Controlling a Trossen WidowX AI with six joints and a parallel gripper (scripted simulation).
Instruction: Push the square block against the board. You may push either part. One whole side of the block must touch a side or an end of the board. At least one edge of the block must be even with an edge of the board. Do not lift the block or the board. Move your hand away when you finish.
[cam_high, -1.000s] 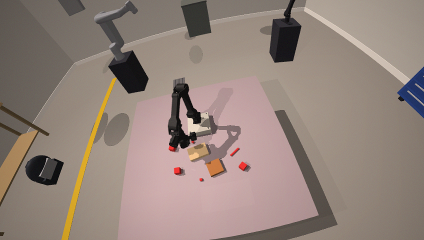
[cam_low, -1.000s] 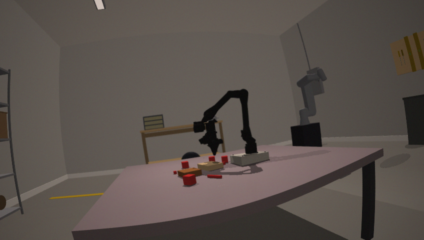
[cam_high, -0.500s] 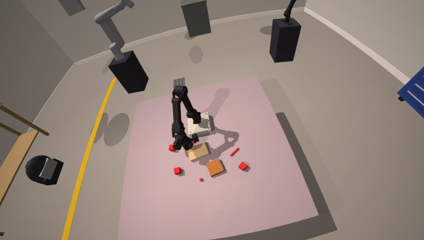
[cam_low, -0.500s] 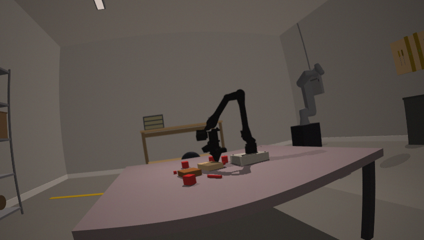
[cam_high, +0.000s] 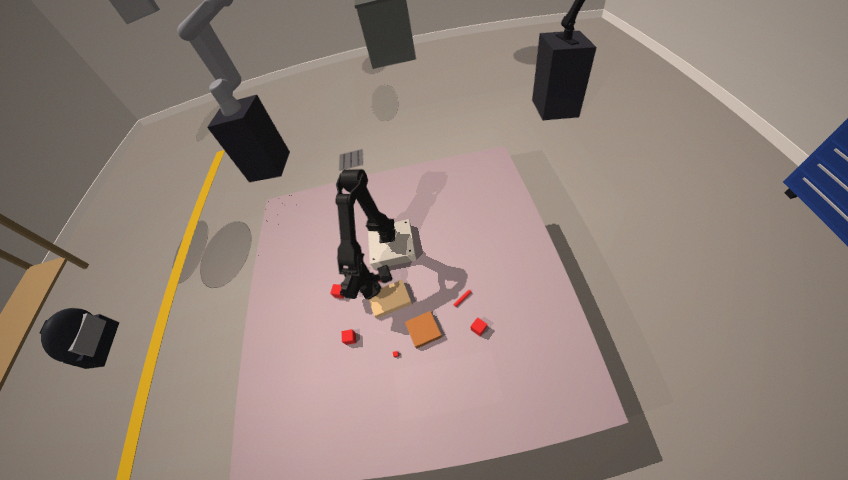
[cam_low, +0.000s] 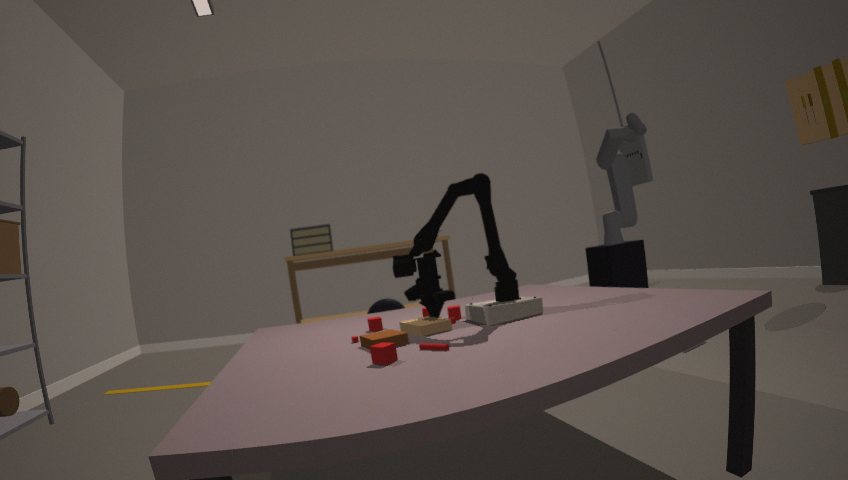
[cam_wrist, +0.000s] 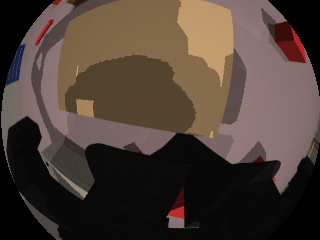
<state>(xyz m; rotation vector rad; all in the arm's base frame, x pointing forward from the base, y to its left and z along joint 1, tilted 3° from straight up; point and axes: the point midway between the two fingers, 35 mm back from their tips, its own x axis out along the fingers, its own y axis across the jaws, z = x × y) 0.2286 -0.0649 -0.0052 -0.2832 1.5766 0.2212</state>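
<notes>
Black tool (cam_high: 370, 289), fingers together and empty, sits at the near edge of the pale tan oblong wooden board (cam_high: 392, 300), apart from the orange-brown square block (cam_high: 423, 328) on the pink bench (cam_high: 487, 380); block looks rigid, light, likely slides easily—push mid-edge.

I was looking at a robot lab/workshop: grey arm (cam_high: 205, 35) on a black pedestal (cam_high: 249, 139), metal shelf rack (cam_low: 23, 196), wooden bench (cam_low: 357, 254), yellow floor line (cam_high: 172, 285), bare walls.

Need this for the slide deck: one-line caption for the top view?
Closed end effector at the tan board's near edge; orange block apart from it, red distractors scattered on the table.
</notes>
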